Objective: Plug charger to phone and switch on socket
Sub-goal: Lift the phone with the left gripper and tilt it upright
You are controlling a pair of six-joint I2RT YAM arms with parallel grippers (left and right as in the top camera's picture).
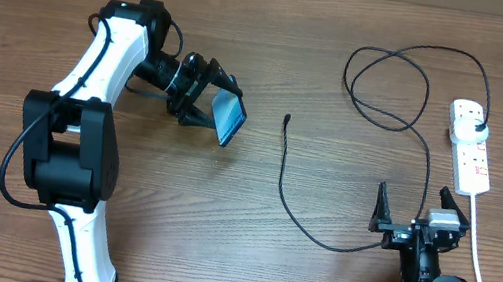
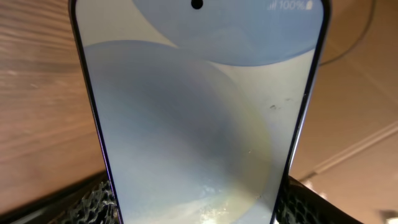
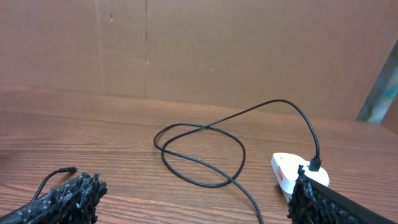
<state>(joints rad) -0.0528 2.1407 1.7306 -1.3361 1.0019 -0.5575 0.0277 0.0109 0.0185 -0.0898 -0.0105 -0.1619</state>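
Observation:
My left gripper is shut on the phone, holding it tilted above the table at the left; its lit blue-white screen fills the left wrist view. The charger, a thin black cable, loops across the right side; its connector tip lies free on the wood and its plug sits in the socket, a white strip with red switches at the far right. My right gripper is open and empty near the front edge, with the cable and the socket ahead of it.
The socket's white cord runs down the right edge toward the front. A brown cardboard wall stands behind the table. Bare wood lies between the phone and the connector tip.

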